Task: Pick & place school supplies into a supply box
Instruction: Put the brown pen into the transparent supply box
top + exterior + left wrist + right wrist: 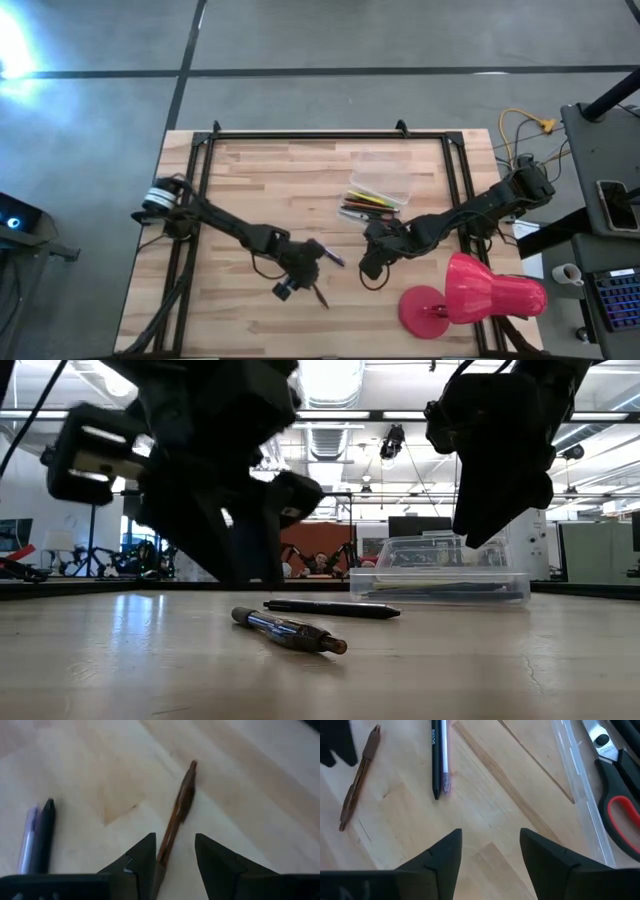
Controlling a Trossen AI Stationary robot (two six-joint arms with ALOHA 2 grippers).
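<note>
Left wrist view: left claw (175,857) spread open, low over the surface (260,780), brown pen (176,817) running up between the two fingers (140,857). Pen's long axis roughly in line with the claw's reach, tip pointing toward upper centre of frame; near end passes by the left-hand finger, contact not clear. Nothing gripped yet.

High view: same claw (305,270) sits lower centre, brown pen (320,296) just below it. This arm is the nearer one to that pen. Dark pen (333,258) and a purple one lie side by side just right of the claw.

Right claw (368,262) open too, empty, hovering right of centre; it is closer to the dark pair (436,757).

Supply box (380,190) up and right of both claws, already holding pens and red-handled scissors (620,805). Likely next: close on brown pen, carry up-right to box.
</note>
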